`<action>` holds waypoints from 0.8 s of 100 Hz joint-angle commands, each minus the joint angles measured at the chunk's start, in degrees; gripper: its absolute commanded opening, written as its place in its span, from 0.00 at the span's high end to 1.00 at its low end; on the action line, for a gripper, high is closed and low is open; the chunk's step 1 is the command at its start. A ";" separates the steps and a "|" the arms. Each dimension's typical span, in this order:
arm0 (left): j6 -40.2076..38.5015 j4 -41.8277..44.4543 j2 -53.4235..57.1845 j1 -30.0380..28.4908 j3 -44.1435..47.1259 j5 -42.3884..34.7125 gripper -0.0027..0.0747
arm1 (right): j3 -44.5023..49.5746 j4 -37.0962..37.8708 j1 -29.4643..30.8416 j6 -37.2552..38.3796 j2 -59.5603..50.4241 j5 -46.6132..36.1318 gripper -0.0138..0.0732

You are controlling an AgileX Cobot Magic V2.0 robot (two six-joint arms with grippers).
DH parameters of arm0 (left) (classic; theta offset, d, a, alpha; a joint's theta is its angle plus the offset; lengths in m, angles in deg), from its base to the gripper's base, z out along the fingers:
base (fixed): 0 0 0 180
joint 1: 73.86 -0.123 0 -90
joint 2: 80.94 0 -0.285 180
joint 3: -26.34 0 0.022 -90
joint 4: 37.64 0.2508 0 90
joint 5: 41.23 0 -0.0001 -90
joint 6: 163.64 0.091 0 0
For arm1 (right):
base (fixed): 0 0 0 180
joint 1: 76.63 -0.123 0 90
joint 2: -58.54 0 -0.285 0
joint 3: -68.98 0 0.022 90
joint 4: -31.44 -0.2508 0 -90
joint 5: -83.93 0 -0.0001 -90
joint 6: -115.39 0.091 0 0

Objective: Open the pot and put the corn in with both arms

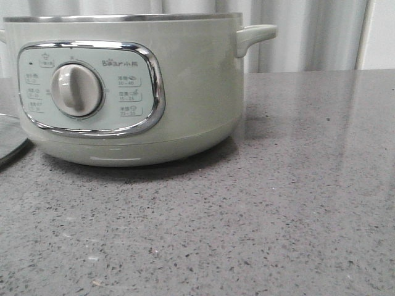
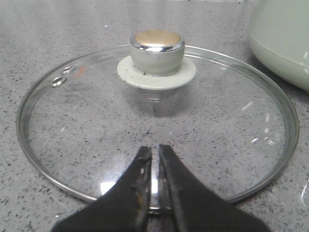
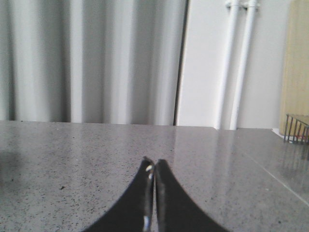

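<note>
The pot (image 1: 123, 86) stands uncovered on the speckled grey counter (image 1: 278, 216), its dial facing the front camera; no corn shows in any view. Its glass lid (image 2: 96, 145) lies flat on the counter just beside the pot, directly ahead of the left gripper (image 2: 155, 152), whose jaws are pressed nearly together over the lid's near rim. The right gripper (image 3: 153, 166) has its jaws pressed together above bare counter.

You've got the large round sage-green electric pot (image 1: 185, 92) upright on the counter, lid off; corn unseen.
</note>
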 commanded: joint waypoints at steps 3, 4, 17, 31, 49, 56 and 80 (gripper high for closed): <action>-0.16 -0.28 1.91 -0.15 0.33 -1.50 0.99 | 1.05 -4.04 0.59 -3.50 -1.24 -0.50 0.93; -0.16 -0.28 1.91 -0.15 0.33 -1.50 0.99 | 1.05 -4.77 0.59 -3.92 -1.24 0.51 0.93; -0.16 -0.28 1.91 -0.15 0.33 -1.50 0.99 | 1.16 -8.18 0.59 -7.84 -1.24 9.55 0.93; -0.16 -0.28 1.91 -0.15 0.33 -1.50 0.99 | 1.16 -8.33 0.59 -7.84 -1.24 18.53 0.93; -0.16 -0.28 1.91 -0.15 0.33 -1.50 0.99 | 1.16 -8.99 0.59 -7.84 -1.24 23.70 0.93; -0.16 -0.28 1.91 -0.15 0.33 -1.50 0.99 | 1.16 -8.99 0.59 -7.84 -1.24 23.81 0.93; -0.16 -0.28 1.91 -0.15 0.33 -1.50 0.99 | 1.16 -8.99 0.59 -7.84 -1.24 23.81 0.93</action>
